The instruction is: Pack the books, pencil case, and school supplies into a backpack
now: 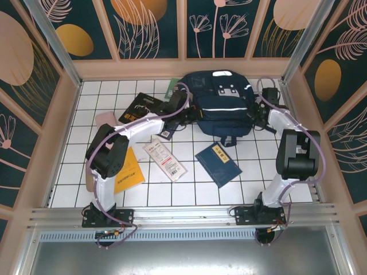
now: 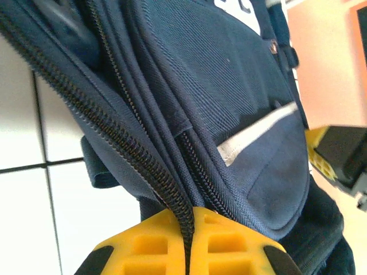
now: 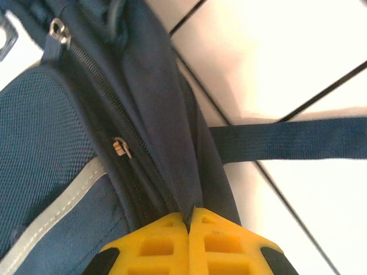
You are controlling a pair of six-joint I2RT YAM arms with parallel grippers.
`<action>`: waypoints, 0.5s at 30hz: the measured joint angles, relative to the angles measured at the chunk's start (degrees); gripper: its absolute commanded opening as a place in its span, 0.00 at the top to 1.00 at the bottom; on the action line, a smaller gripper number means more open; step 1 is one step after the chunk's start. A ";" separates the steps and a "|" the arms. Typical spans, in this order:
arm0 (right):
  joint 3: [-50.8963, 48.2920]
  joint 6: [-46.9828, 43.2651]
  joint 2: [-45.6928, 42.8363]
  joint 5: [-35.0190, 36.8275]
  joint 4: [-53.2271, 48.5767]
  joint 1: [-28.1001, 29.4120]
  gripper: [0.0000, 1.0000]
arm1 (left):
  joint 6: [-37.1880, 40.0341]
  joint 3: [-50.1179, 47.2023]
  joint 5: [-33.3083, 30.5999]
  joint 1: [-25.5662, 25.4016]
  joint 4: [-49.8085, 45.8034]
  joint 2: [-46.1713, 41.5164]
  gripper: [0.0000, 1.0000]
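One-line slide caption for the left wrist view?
Left gripper shut on the zipper edge of the navy backpack, which lies on white tiles.

The navy backpack [image 1: 221, 103] with white stripes lies at the far middle of the tiled worktop [image 1: 189, 188], a navy book [image 1: 218, 164] just before it, the white-and-red supplies packet [image 1: 165, 160] and yellow-orange book [image 1: 132, 175] farther left, and the black book [image 1: 139, 106], pink pencil case [image 1: 105, 119] and green book [image 1: 173, 86] off its left flank.

We note bare counter [image 1: 261, 172] at 5 o'clock of the backpack [image 1: 221, 109]; a navy book [image 1: 218, 165] blocks 6 o'clock.
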 measured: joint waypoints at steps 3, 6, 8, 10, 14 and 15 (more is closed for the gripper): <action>3.06 -0.90 2.64 1.77 -0.31 -1.49 0.76 | -2.10 2.43 -1.31 -2.34 0.22 3.10 0.98; 4.28 -1.09 3.67 3.52 0.42 -2.56 0.55 | -2.82 7.82 -0.42 -3.61 -1.07 8.07 0.58; 4.35 -1.36 3.45 3.43 0.68 -2.29 0.51 | -3.34 9.97 1.75 -4.66 -1.05 10.49 0.38; 4.26 -1.38 2.80 3.37 0.66 -1.73 0.48 | -3.10 10.84 2.91 -5.77 -1.36 11.63 0.27; 1.25 -1.42 -2.67 3.21 1.01 -0.92 0.45 | -0.96 12.28 2.97 -6.86 -3.04 11.37 0.27; 0.26 -1.42 -4.61 3.15 0.90 -0.68 0.45 | -0.61 12.24 2.91 -6.36 -3.23 10.84 0.29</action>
